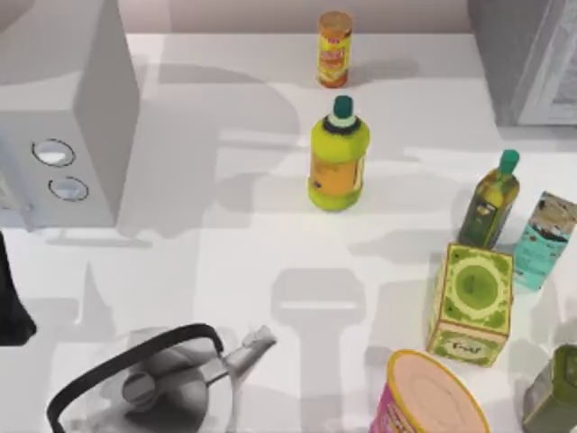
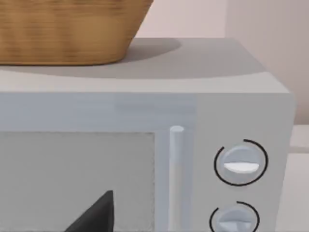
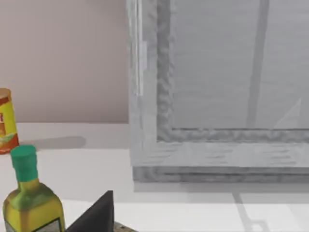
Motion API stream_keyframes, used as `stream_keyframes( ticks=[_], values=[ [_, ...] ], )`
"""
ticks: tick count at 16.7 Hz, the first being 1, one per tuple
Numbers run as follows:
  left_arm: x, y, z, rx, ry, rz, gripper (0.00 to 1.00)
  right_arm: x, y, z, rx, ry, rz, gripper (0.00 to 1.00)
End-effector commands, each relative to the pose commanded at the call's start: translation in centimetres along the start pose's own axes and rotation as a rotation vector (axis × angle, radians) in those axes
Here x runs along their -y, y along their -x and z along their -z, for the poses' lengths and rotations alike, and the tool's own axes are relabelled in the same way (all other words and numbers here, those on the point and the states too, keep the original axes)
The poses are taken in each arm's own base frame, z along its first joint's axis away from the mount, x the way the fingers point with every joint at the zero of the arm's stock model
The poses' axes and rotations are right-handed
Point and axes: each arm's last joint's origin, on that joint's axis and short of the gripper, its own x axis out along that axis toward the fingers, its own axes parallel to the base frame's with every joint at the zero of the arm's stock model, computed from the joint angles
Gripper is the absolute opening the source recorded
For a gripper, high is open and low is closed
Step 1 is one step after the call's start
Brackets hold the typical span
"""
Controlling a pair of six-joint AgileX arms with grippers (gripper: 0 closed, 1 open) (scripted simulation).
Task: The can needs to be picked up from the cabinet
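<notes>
The large plain grey box-shaped cabinet (image 1: 523, 54) w/ a pale white panelled door (image 3: 231, 72) is taken as landmark; it stands at the table's far right corner, door shut as far as can be judged. The small yellow-and-red cylindrical can (image 1: 334, 49) stands upright, long axis vertical, on the white tabletop (image 1: 225, 244) well to the cabinet's left, by the back wall, not inside the cabinet. The right arm faces the cabinet front & is judged nearer. The left arm faces the grey two-dial appliance (image 2: 231, 164), far left of the cabinet. Whether either gripper is wide or narrow cannot be told. A tall yellow-green bottle w/ a green cap (image 1: 338, 155) stands in front of the can; approach room is judged tight there.
</notes>
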Motion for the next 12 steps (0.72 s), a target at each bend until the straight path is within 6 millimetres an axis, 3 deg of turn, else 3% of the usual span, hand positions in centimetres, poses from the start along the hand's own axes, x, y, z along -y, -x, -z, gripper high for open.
stream_keyframes(
  ticks=[3,6,9,12],
  values=[
    [0.0,0.0,0.0,0.0,0.0,0.0,1.0,0.0,0.0,-0.3,-0.003,0.0,0.0,1.0],
    [0.0,0.0,0.0,0.0,0.0,0.0,1.0,-0.1,-0.1,-2.6,-0.024,0.0,-0.001,1.0],
    [0.0,0.0,0.0,0.0,0.0,0.0,1.0,-0.4,-0.6,-7.3,-0.038,0.001,-0.001,1.0],
    [0.0,0.0,0.0,0.0,0.0,0.0,1.0,-0.7,-1.9,-13.8,-0.036,0.002,0.001,1.0]
  ],
)
